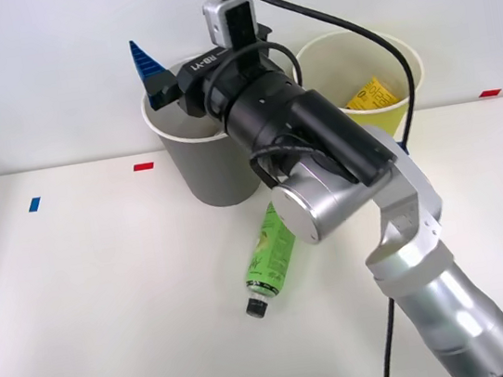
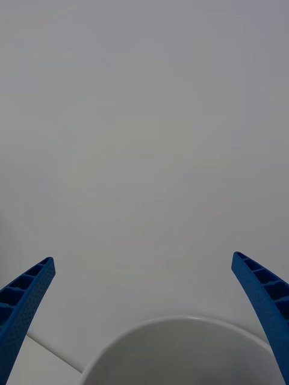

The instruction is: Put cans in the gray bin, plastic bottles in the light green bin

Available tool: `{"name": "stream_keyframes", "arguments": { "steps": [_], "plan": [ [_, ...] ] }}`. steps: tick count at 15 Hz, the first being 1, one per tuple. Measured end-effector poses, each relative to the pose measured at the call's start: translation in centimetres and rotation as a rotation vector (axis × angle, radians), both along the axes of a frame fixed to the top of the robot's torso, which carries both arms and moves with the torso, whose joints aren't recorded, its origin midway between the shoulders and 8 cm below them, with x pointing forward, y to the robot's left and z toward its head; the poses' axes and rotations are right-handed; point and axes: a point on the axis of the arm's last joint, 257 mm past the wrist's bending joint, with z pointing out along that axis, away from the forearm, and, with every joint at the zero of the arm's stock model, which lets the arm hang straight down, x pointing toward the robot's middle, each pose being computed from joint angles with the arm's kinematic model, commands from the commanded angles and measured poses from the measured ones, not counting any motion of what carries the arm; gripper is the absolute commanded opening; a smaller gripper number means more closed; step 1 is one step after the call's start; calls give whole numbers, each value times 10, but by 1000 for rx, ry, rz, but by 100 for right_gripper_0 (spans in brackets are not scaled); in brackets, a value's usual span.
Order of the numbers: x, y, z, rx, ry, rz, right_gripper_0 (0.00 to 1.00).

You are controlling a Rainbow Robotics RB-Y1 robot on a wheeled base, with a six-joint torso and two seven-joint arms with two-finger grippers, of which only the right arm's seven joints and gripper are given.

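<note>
White table (image 1: 90, 305) under a plain pale wall — that is my workspace, with small red and blue tape marks (image 1: 143, 166) scattered on the surface. 2 round bins stand side by side at the far edge. From the front view, the gray bin (image 1: 207, 171) is on my left, tapered, with a white rim, and the light green bin (image 1: 382, 53) sits just beside it on my right, partly behind my arm. Inside the light green bin I see something yellow with print on it (image 1: 371, 95) resting against the white inner wall; what it is I cannot tell. The inside of the gray bin is mostly hidden by my wrist, so I cannot tell its contents.

My right gripper (image 2: 144, 313) hangs above the gray bin's mouth, its blue ribbed fingers (image 2: 24, 301) spread wide apart with nothing between them — in the wrist view the bin's white rim (image 2: 180, 322) curves below them against the bare wall.

1 plastic bottle (image 1: 270, 256) lies on its side on the table in front of the gray bin, green label up, black cap pointing toward me, its far end tucked under my elbow joint.
</note>
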Motion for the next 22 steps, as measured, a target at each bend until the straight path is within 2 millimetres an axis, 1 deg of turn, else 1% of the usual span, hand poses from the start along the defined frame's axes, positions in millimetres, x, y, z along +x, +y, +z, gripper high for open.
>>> {"name": "stream_keyframes", "arguments": {
  "steps": [3,5,7,10,12,14,16,17,18,20,21,22],
  "plan": [
    [-38,-40,-4,4,-33,-26,100],
    [-66,-69,-13,-5,-36,-49,100],
    [-86,-99,-30,-8,-15,-82,100],
    [-110,-138,-51,53,-27,-131,100],
    [-127,-166,-73,89,-13,-177,100],
    [-143,-189,-93,109,6,-223,100],
    [-155,-209,-111,122,14,-267,100],
    [-159,-217,-117,135,-1,-284,100],
    [-162,-225,-127,147,-14,-303,100],
    [-167,-242,-161,152,-20,-346,100],
    [-169,-248,-173,151,-11,-360,100],
    [-172,-251,-181,150,4,-368,100]
  ]
}}
